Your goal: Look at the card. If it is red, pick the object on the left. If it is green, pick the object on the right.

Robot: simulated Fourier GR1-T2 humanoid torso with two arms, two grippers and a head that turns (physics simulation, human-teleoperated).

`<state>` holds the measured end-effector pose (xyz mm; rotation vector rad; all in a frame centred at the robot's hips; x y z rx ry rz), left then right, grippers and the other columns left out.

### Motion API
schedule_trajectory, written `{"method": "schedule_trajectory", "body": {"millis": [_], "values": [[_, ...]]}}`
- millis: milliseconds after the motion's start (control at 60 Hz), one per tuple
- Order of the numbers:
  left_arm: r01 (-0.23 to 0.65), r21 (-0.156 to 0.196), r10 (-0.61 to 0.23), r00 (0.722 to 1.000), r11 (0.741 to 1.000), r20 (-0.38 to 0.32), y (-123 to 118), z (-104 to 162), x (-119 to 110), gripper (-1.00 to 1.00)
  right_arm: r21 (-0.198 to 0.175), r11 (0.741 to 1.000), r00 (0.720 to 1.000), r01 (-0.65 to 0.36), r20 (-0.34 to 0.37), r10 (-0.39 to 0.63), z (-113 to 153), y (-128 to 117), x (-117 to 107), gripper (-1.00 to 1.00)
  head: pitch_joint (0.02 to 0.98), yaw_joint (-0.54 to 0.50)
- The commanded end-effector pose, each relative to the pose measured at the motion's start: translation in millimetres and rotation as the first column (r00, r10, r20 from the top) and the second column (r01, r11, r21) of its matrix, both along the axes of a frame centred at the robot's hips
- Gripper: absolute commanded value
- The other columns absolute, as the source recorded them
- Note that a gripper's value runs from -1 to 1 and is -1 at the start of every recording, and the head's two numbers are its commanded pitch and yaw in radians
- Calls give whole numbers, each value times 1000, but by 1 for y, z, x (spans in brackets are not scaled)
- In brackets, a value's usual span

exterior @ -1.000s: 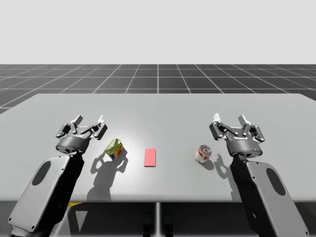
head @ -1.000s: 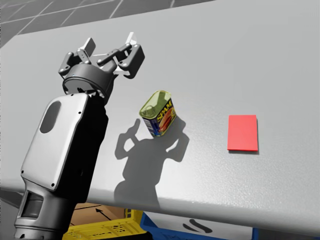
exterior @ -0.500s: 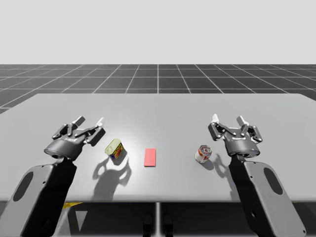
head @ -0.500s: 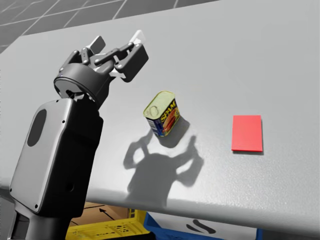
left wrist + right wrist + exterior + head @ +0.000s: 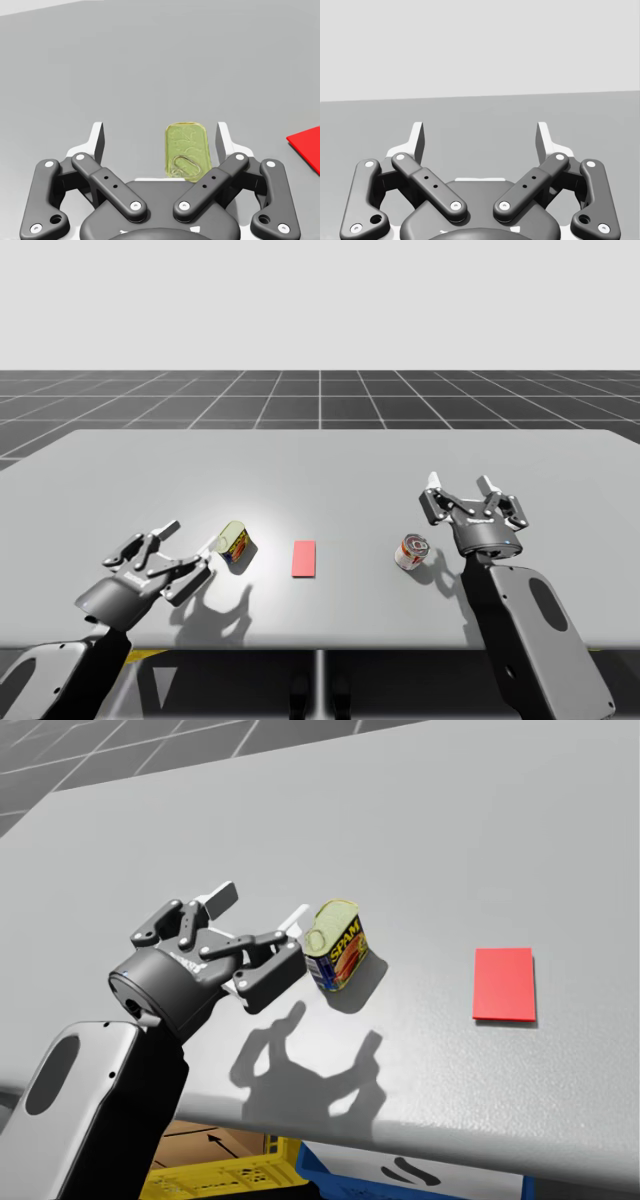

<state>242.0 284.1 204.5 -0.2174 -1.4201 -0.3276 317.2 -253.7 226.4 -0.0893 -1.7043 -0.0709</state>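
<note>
A red card (image 5: 304, 559) (image 5: 504, 984) lies flat in the middle of the grey table (image 5: 320, 455). To its left lies a rectangular tin (image 5: 233, 543) (image 5: 337, 945) with a yellow-green lid and blue and yellow sides. To its right stands a round red and white can (image 5: 410, 551). My left gripper (image 5: 188, 545) (image 5: 258, 908) (image 5: 160, 135) hangs low and open, pointing at the tin's lid (image 5: 187, 156), which sits just ahead between the fingers, nearer one of them. My right gripper (image 5: 460, 483) (image 5: 480, 132) is open and empty, just right of the round can.
The table's front edge (image 5: 420, 1120) runs close under my left arm. Below it stand a yellow crate (image 5: 215, 1178) and a blue crate (image 5: 400, 1178). The red card's corner (image 5: 306, 152) lies beside my left gripper, past the tin.
My left arm has dropped toward the table's front edge and turned its open gripper toward the tin. My head has turned slightly. The right arm has hardly moved.
</note>
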Motion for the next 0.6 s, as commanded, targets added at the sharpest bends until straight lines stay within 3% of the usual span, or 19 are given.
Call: {"method": "schedule_trajectory", "body": {"millis": [17, 233, 600], "values": [[55, 53, -51, 996, 997, -72, -2, -26, -18, -1000, -2, 1000, 1000, 2, -2, -2, -1, 0, 0, -1000, 882, 379], [64, 70, -53, 986, 995, -156, -9, -45, -20, -1000, -2, 1000, 1000, 4, 1, -4, -1, -1, 0, -1000, 882, 374], [16, 59, -5, 983, 998, -182, -20, -59, 9, -1000, -3, 1000, 1000, 4, 2, -4, -1, -1, 0, -1000, 882, 365]]}}
